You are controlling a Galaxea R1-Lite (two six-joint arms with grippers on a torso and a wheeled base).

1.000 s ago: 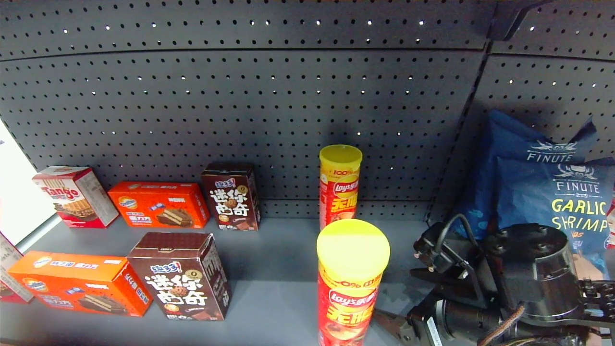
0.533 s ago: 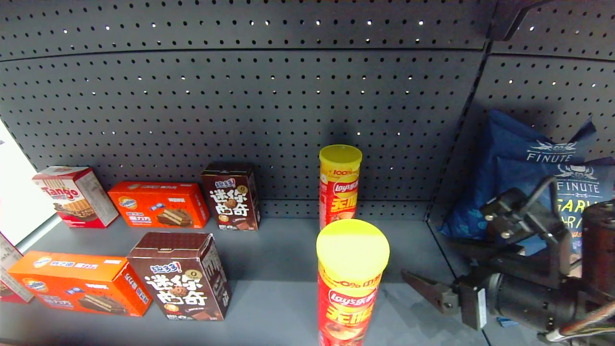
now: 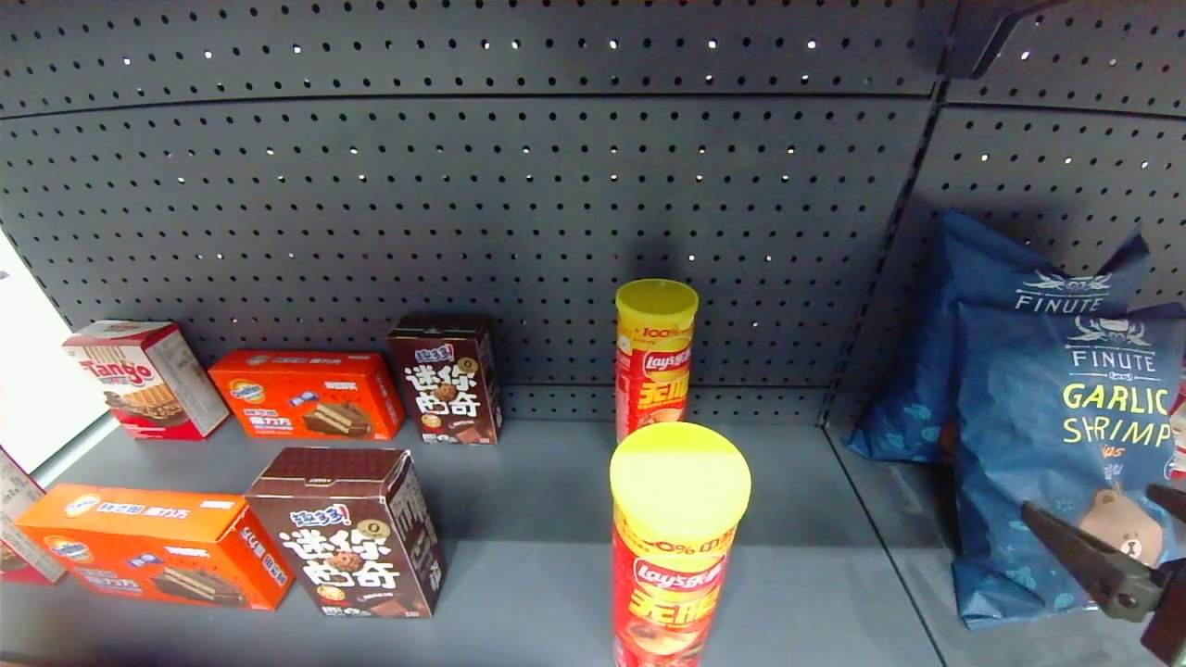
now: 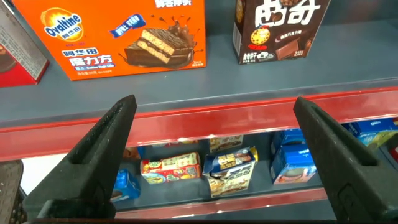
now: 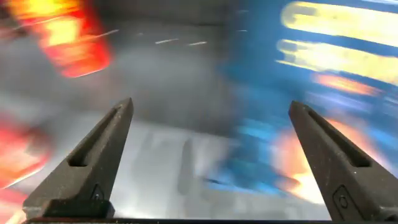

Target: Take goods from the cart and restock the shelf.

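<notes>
Two red chip cans with yellow lids stand on the grey shelf, one at the front and one behind it by the pegboard. My right gripper is at the shelf's right end, open and holding nothing, in front of the blue snack bag. In the right wrist view that gripper is open over the grey shelf, with the blue bag on one side and a red can on the other. My left gripper is open and holds nothing, just off the shelf's red front strip.
On the shelf's left stand two brown cookie boxes, two orange cake boxes and a red wafer box. A second blue bag leans behind the first. Lower shelf goods show under the red strip.
My right arm has pulled away to the right, from beside the front can to in front of the blue bags. Its gripper stays open. The cans have not moved.
</notes>
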